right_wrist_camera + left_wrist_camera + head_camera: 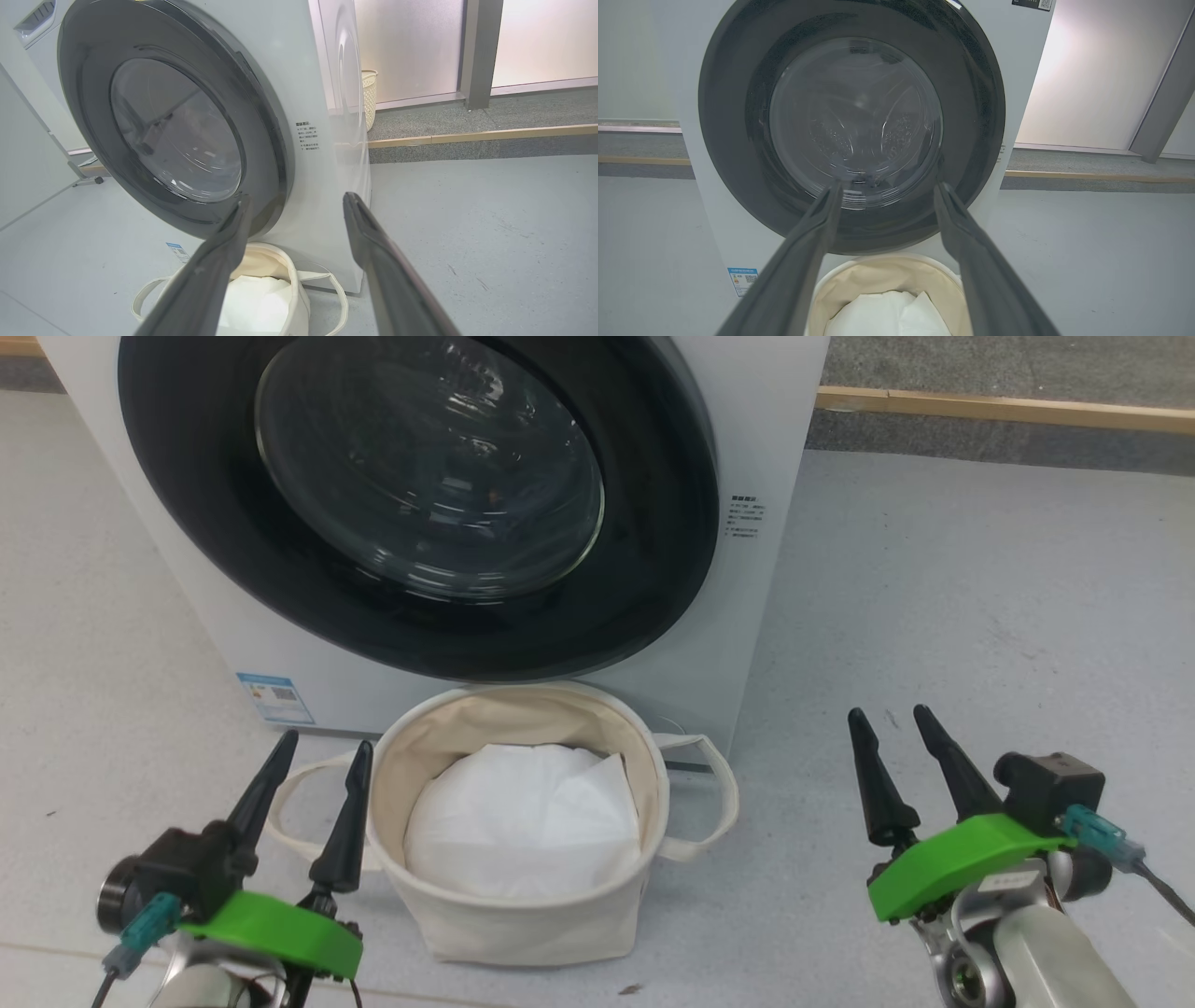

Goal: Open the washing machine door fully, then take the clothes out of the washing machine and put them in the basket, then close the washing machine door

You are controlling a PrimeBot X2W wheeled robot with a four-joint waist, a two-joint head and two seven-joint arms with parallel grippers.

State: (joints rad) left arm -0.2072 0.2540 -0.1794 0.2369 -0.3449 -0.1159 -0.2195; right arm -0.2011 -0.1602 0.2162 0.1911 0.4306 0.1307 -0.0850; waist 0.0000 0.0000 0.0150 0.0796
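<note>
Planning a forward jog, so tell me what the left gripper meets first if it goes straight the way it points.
Most likely the closed washing machine door, near the lower edge of its glass window. The open left gripper frames that spot; the basket sits below the line. Depth is unclear.

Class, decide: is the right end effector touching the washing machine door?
Apart. The head view shows bare floor between the right end effector and the washing machine door.
</note>
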